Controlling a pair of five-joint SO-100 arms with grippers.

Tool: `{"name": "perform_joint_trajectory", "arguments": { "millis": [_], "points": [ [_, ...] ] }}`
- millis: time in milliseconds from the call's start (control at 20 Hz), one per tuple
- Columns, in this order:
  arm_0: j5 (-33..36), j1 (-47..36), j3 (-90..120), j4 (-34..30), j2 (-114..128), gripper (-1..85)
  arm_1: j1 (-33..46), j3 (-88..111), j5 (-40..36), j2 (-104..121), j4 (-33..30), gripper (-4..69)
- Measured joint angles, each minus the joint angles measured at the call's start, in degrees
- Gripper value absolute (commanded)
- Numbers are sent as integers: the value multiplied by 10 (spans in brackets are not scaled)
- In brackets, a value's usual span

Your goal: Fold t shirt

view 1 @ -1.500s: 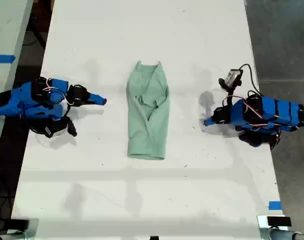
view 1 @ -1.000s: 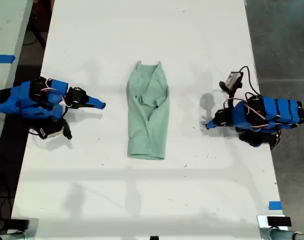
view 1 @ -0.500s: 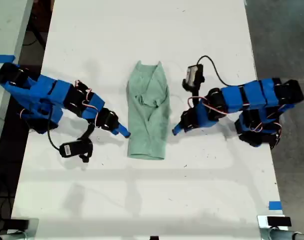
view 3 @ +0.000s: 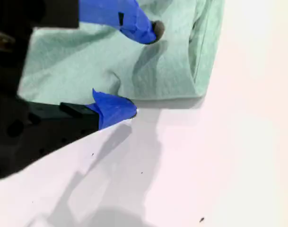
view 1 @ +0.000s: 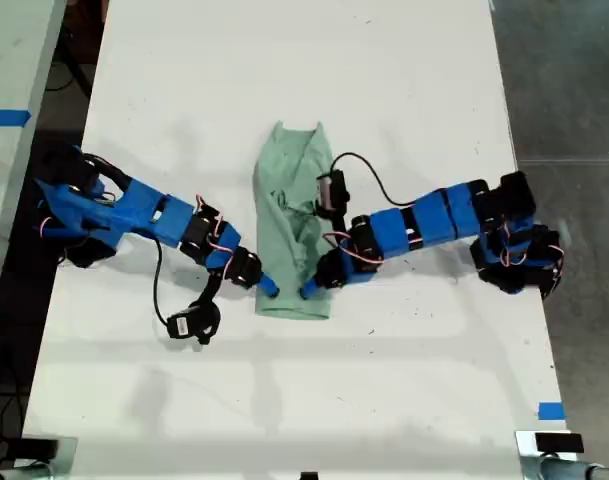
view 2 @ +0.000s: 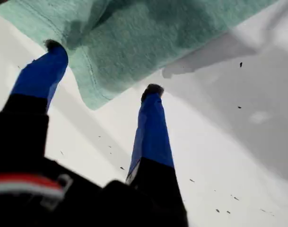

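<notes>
Both arms have swung in from the table's side edges to the near end of the t shirt (view 1: 296,190), which lies folded lengthwise mid-table (view 1: 184,70). In the exterior view your first hand (view 1: 269,290) sits at the hem's left corner and your second hand (view 1: 309,290) on the hem beside it.

First wrist view: the hand (view 2: 103,68) is spread wide, straddling that corner.

Second wrist view: the hand (view 3: 141,70) is also wide, one finger over the cloth and one on the table.

Nothing is pinched yet, so I judge the grasp comes next.

Plain pale mint-green t shirt (view 1: 296,225), white table (view 1: 404,80), blue-and-black arms, blue tape marks (view 1: 550,411)
</notes>
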Motion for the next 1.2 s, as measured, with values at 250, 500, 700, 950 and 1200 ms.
{"name": "perform_joint_trajectory", "arguments": {
  "millis": [250,500,700,950,1200],
  "points": [
    [0,2,-90,-9,-113,0,-14,-5,7,-32,-11,302],
    [-11,14,-137,7,-148,0,-19,-12,13,-63,-36,32],
    [-11,17,-140,20,-148,0,-25,-53,16,-84,-52,0],
    [-28,80,-215,94,-151,0,-88,-158,70,-94,36,0],
    [-65,133,-331,219,-111,0,-116,-181,68,-2,41,-1]
  ]
}}
